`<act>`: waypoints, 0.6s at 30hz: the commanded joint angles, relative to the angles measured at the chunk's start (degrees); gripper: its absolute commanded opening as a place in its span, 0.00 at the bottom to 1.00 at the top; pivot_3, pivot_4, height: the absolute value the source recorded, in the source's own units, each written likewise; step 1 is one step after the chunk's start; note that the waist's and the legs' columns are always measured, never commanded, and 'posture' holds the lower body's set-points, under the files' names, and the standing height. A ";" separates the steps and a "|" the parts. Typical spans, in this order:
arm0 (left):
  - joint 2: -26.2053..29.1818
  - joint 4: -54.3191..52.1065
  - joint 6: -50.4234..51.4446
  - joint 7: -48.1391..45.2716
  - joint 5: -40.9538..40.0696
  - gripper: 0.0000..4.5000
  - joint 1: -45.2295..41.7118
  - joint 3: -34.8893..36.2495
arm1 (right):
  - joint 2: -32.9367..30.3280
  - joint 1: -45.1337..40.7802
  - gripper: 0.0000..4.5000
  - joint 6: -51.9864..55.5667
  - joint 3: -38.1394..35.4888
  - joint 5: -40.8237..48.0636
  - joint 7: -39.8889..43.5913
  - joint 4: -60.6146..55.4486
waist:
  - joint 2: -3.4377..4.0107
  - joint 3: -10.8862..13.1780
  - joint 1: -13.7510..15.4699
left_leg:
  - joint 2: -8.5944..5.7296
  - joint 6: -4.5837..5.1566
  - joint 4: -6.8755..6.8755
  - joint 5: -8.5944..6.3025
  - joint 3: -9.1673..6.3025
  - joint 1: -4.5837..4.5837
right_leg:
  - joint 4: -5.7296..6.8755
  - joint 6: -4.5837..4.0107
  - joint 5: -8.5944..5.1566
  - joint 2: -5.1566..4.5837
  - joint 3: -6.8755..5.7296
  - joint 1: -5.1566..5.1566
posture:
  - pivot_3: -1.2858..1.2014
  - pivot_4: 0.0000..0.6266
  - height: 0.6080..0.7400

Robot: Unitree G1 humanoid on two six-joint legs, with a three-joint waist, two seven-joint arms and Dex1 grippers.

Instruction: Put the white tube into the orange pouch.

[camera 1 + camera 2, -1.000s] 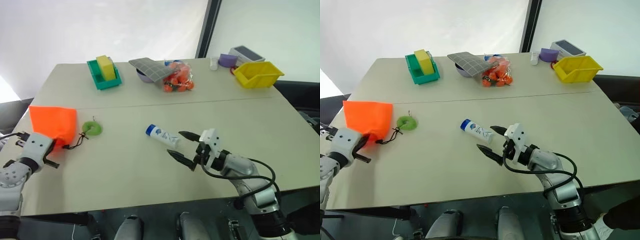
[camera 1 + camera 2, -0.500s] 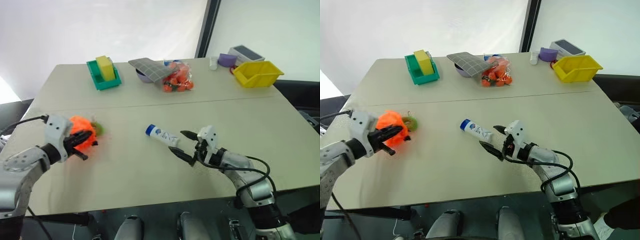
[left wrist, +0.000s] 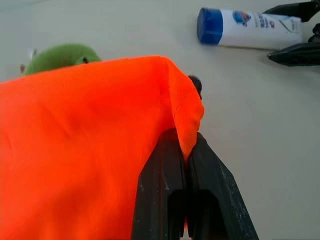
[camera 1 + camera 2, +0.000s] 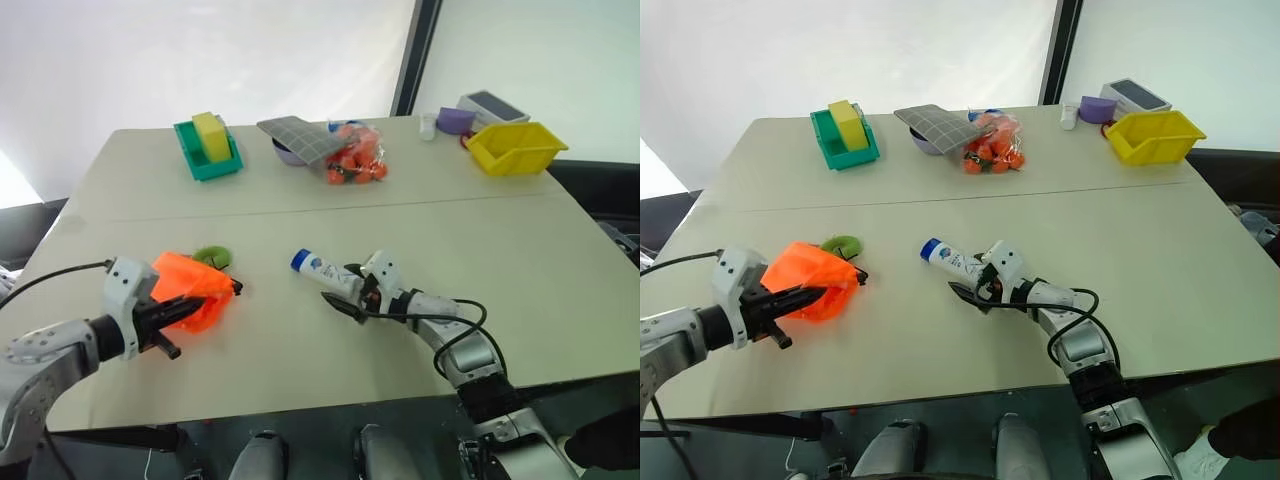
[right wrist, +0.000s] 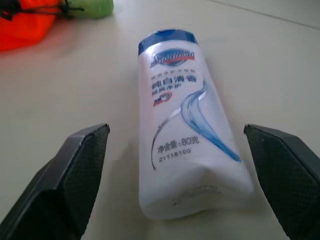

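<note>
The white tube (image 4: pixel 322 271) with a blue cap lies flat at the table's middle, cap pointing left. My right gripper (image 4: pixel 342 287) is open, and its two fingers flank the tube's crimped tail end (image 5: pixel 192 192) without touching it. The orange pouch (image 4: pixel 186 291) hangs crumpled just left of the tube, a little above the table. My left gripper (image 3: pixel 182 145) is shut on a fold of its fabric. The green ring (image 4: pixel 212 256) on its dark cord rests behind the pouch. The pouch's mouth is hidden in the folds.
Along the far edge stand a green bin (image 4: pixel 207 152) with a yellow block, a grey checked cloth (image 4: pixel 298 135), a clear bag of orange fruit (image 4: pixel 355 156), a small white bottle (image 4: pixel 428 125), a purple item (image 4: pixel 455 119) and a yellow bin (image 4: pixel 516 148).
My left gripper has carried the pouch rightward toward the tube, and the pouch went from flat to bunched. My right gripper has slid forward and down until its fingers flank the tube's tail.
</note>
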 commanded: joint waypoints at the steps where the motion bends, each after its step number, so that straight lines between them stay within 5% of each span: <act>1: -0.74 -2.84 -1.78 -0.48 -0.32 0.01 1.51 1.12 | 0.44 -1.01 1.00 -2.37 -0.75 0.01 0.63 -0.53 | 0.03 0.02 0.00 | 0.00 0.00 0.02 0.00 0.00 0.02 | -0.01 0.03 -0.02 -0.01 0.00 0.03 | 0.52 0.24 1.00; 5: -2.78 -2.29 -2.56 0.90 0.14 0.00 1.59 0.14 | 0.42 -1.31 0.72 -3.48 -1.31 -0.04 0.66 0.14 | 0.01 0.01 -0.05 | -0.01 -0.01 0.02 0.00 0.00 0.04 | -0.01 0.03 -0.02 -0.01 0.02 0.05 | 0.52 0.24 1.00; 7: -3.51 -2.33 -2.75 1.06 0.28 0.00 1.79 -0.35 | 0.17 -1.29 0.48 -3.96 -1.37 -0.12 0.90 0.00 | 0.01 0.01 -0.09 | 0.00 -0.01 0.01 0.00 0.00 0.05 | -0.01 0.03 -0.02 -0.01 0.02 0.05 | 0.52 0.24 1.00; 18: -7.85 -1.44 -3.78 3.52 0.62 0.00 -0.39 -2.84 | -2.35 1.82 0.48 -3.77 -0.93 1.44 4.42 -7.85 | 0.06 0.04 0.09 | 0.00 -0.01 0.00 0.00 0.00 0.04 | -0.02 0.02 -0.01 -0.01 0.02 0.05 | 0.52 0.24 1.00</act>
